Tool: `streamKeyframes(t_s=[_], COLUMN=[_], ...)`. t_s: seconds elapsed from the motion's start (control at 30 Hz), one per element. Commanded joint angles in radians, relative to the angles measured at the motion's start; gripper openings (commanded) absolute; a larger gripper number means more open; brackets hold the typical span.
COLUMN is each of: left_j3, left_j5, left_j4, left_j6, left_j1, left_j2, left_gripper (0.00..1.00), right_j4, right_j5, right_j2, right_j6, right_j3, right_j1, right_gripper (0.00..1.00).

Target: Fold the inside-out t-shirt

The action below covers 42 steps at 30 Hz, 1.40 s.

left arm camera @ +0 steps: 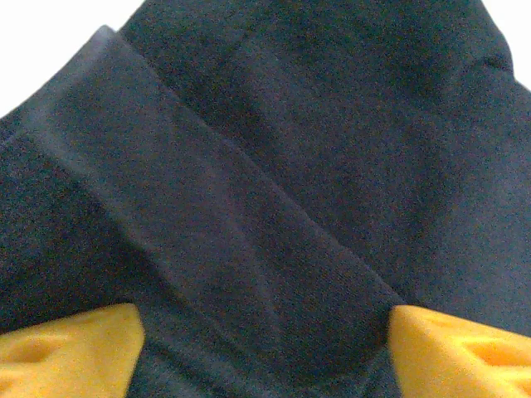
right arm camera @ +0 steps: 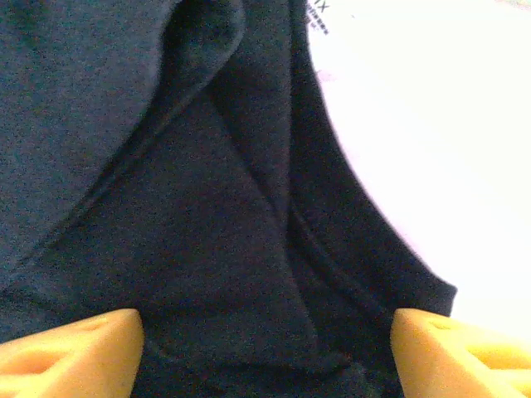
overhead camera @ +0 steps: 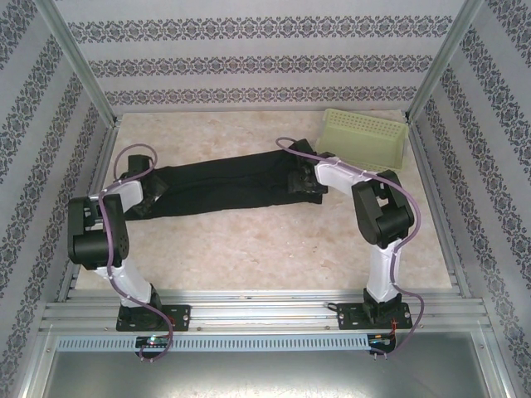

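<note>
- Lying across the pale marbled tabletop (overhead camera: 274,249): the plain black soft-fabric short-sleeved t-shirt (overhead camera: 224,186), stretched into a long narrow band from left to right, slightly rumpled, between the two arms.
- T-shirt, left end: bunched under the left gripper (overhead camera: 152,197). In the left wrist view the cloth (left arm camera: 274,166) lies in broad flat folds, with one raised band running diagonally from upper left to lower right.
- T-shirt, right end: under the right gripper (overhead camera: 299,181). In the right wrist view the cloth (right arm camera: 166,207) shows a curved hemmed edge against the bright tabletop (right arm camera: 448,124), and a deep fold near the top.
- Small white label (right arm camera: 319,15) with dark lettering, at the upper edge of the cloth in the right wrist view; print too small to read.
- Left gripper (left arm camera: 265,352): jaws standing wide apart, yellow fingertips (left arm camera: 70,356) at either lower corner of its view, black cloth spread between them, nothing pinched.
- Right gripper (right arm camera: 265,352): jaws likewise spread wide, yellow fingertips (right arm camera: 70,352) set to either side, cloth lying loose between them.
- Pale green perforated plastic rectangular basket (overhead camera: 365,137): far right corner of the table, tilted, near the shirt's right end but apart from it.
- White walls with dark floral stripes (overhead camera: 265,62): on three sides.
- Aluminium rail (overhead camera: 265,308): near edge, carrying both arm bases.
</note>
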Motion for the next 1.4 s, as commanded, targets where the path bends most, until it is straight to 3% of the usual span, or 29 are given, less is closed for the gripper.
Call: streamKeyframes(t_s=[0.0,0.17,0.2,0.67,0.8,0.97,1.13,1.23,1.37], left_j3=[-0.064,-0.042,-0.038,-0.049,-0.063,-0.08,-0.11,-0.13,-0.184], left_j5=[0.009,0.041,0.048,0.048,0.051,0.053,0.056,0.059,0.077], left_j4=[-0.008,-0.018,-0.016,-0.004,0.008,0.015,0.031,0.035,0.059], left_j6=[-0.012,0.0,0.002,-0.001,-0.009,-0.02,-0.036,-0.045,-0.065], left_j1=[0.047,0.061,0.061,0.072,0.083,0.084,0.084,0.084,0.083], left_j2=[-0.049,-0.083,-0.085,-0.062,-0.062,-0.074,-0.088,-0.1,-0.142], left_gripper=[0.88,0.91,0.91,0.92,0.92,0.92,0.92,0.93,0.93], right_j4=[-0.023,-0.009,-0.012,-0.098,-0.113,-0.115,-0.109,-0.111,-0.106], right_j5=[-0.013,0.006,0.006,-0.023,-0.07,-0.119,-0.126,-0.063,0.041], right_j2=[-0.032,-0.099,-0.098,0.172,0.22,0.257,0.26,0.212,0.089], right_j6=[0.043,0.026,0.015,0.065,0.071,0.086,0.087,0.072,0.041], right_j3=[-0.031,-0.026,-0.006,0.269,0.302,0.325,0.323,0.29,0.207], right_j1=[0.041,0.044,0.042,0.02,0.039,0.063,0.074,0.079,0.08], right_gripper=[0.82,0.92,0.98,0.98,0.91,0.69,0.37,0.16,0.01])
